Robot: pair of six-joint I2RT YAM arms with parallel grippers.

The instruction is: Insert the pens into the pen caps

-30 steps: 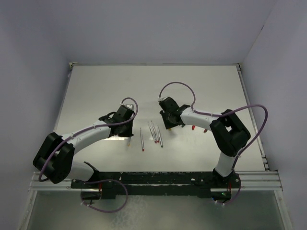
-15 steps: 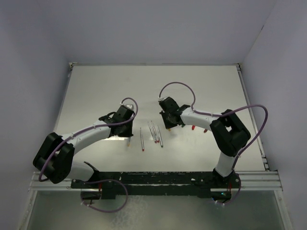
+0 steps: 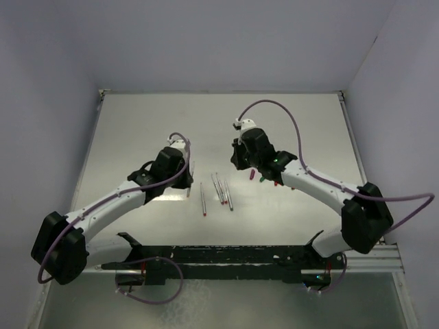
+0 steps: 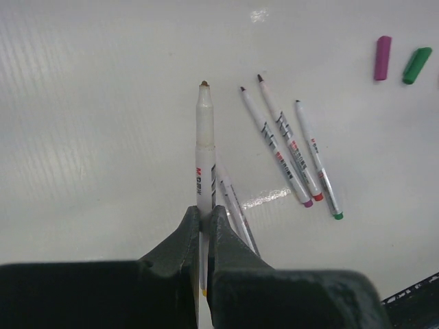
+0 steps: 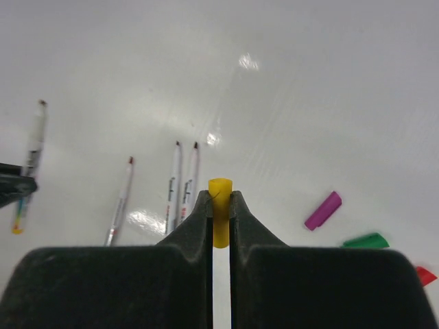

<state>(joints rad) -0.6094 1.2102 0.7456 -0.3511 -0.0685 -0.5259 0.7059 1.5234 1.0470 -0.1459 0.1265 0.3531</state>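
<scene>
**Left gripper:** The left gripper [image 4: 204, 212] is clamped on the rear part of one pen [image 4: 204, 137]. The pen projects forward from between the fingers, writing tip pointing away from the gripper, and is held clear above the table [image 3: 137, 123].

**Right gripper:** The right gripper [image 5: 219, 199] is clamped on the yellow cap [image 5: 220, 188]. The top of the cap stands just above the fingertips. The lower part runs down between the fingers.

**Items on the table:**
- A single pen [image 4: 233, 209] lies below the held pen and is partly hidden by it in the left wrist view.
- A group of three pens [image 4: 288, 147] lies to its right, roughly parallel and close together, with tips toward the far side. Their end plugs are purple, red and green.
- The purple cap [image 4: 383, 57] and the green cap [image 4: 417, 64] lie flat side by side, not touching, to the right of the pens.
- A red cap [image 5: 425, 275] lies near the green cap and is cut off by the edge of the right wrist view.

**Relative position:** The two grippers face each other across the loose pens, well apart.
</scene>
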